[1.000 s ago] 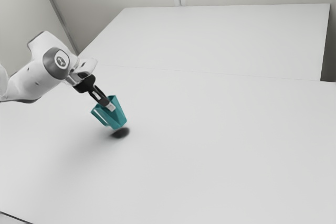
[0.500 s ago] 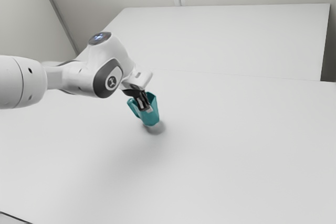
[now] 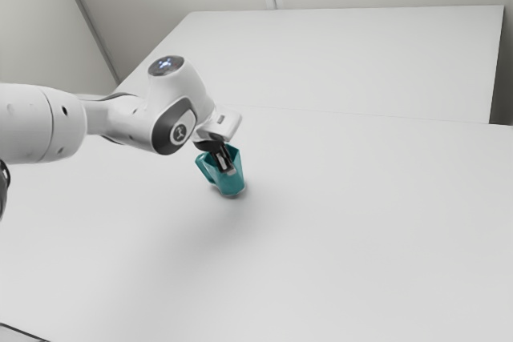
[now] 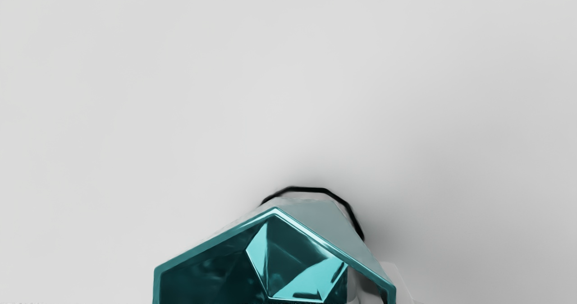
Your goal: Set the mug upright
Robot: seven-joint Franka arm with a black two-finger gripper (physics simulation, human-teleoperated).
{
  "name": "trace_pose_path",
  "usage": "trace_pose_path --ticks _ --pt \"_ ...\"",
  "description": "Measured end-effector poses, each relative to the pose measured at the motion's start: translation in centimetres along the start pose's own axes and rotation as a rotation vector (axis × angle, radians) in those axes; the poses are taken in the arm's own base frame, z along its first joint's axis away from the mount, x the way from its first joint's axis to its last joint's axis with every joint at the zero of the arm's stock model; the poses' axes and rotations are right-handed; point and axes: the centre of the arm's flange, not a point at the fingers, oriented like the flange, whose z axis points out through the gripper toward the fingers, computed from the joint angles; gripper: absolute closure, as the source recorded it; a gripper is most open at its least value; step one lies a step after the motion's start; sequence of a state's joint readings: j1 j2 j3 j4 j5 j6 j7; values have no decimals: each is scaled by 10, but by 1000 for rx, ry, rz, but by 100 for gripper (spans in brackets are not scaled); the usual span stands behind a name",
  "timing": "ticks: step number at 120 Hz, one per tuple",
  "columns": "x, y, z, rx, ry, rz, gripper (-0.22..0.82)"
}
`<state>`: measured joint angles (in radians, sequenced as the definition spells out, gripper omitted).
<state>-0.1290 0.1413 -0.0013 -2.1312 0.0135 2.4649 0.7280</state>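
Claw (image 3: 228, 170) nearly closed, one wall of the mug (image 3: 232, 186) pinched between its fingers. Pale table (image 3: 361, 230) below; mug mouth up, leaning a little, base at or just over the table; handle (image 3: 203, 167) toward the exterior view's left.

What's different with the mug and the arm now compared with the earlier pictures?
The arm has swung toward the exterior view's right, carrying the mug along. The mug has turned from a clear lean to nearer upright and come down, its base now at or very near the table. Nothing was let go: the fingers still grip the mug's wall.
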Motion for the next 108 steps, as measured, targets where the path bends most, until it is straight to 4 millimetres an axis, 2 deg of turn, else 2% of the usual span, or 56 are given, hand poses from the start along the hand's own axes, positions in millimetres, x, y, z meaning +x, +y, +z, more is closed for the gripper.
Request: trace_pose_path --ticks 36,56,68,77,85,102,108 --pt "0 0 9 -3 -6 -41 78" --pt "1 0 6 0 -7 -47 41" --pt "4 -3 -7 15 8 -50 26" --pt "5 -7 -33 43 40 -57 18" --pt "9 -16 -66 70 69 -81 13" --pt "27 -51 -169 102 96 -181 7" --pt "28 -59 -199 107 87 -213 5"
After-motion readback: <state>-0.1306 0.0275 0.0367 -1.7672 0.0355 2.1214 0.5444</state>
